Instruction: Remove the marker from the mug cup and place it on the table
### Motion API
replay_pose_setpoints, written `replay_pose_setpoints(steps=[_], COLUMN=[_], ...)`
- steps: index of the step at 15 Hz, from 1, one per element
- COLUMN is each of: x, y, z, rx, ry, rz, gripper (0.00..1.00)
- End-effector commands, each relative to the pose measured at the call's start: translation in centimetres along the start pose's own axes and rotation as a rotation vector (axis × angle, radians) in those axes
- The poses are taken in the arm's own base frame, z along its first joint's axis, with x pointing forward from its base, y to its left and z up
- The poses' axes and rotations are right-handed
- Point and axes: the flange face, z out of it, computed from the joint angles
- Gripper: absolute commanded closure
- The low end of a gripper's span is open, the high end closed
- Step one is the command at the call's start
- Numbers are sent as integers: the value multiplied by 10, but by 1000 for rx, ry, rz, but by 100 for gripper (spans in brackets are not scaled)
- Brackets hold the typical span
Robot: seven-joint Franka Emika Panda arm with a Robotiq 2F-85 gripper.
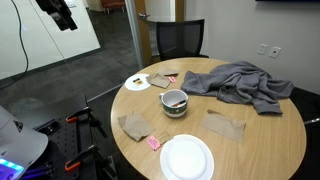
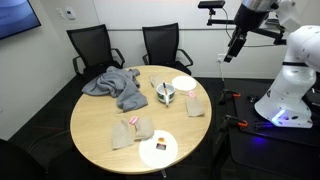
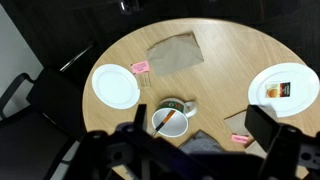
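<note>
The mug cup [image 1: 175,101] stands near the middle of the round wooden table [image 1: 262,140], also seen in an exterior view [image 2: 165,93] and in the wrist view [image 3: 170,118]. The marker [image 3: 172,121], a thin dark and orange stick, leans inside the cup. My gripper [image 1: 62,16] hangs high above and off to the side of the table, far from the cup; it also shows in an exterior view [image 2: 232,50]. In the wrist view its dark fingers [image 3: 200,140] stand wide apart, open and empty, framing the cup from above.
A grey cloth [image 1: 240,82] lies beside the cup. Two white plates [image 1: 187,157] [image 1: 137,83], brown paper napkins [image 1: 225,125] and two pink packets [image 1: 154,143] lie on the table. Black chairs [image 2: 90,45] stand at the far side.
</note>
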Motion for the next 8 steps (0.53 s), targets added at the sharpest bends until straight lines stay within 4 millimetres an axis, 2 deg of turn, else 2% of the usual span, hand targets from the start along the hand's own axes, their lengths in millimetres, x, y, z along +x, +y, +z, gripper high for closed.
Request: replay_pose_setpoints(steps=[1, 8], x=[0, 26], y=[0, -4], z=[0, 14], rx=[0, 16], ry=[-1, 21], rz=[0, 218], gripper=[0, 0])
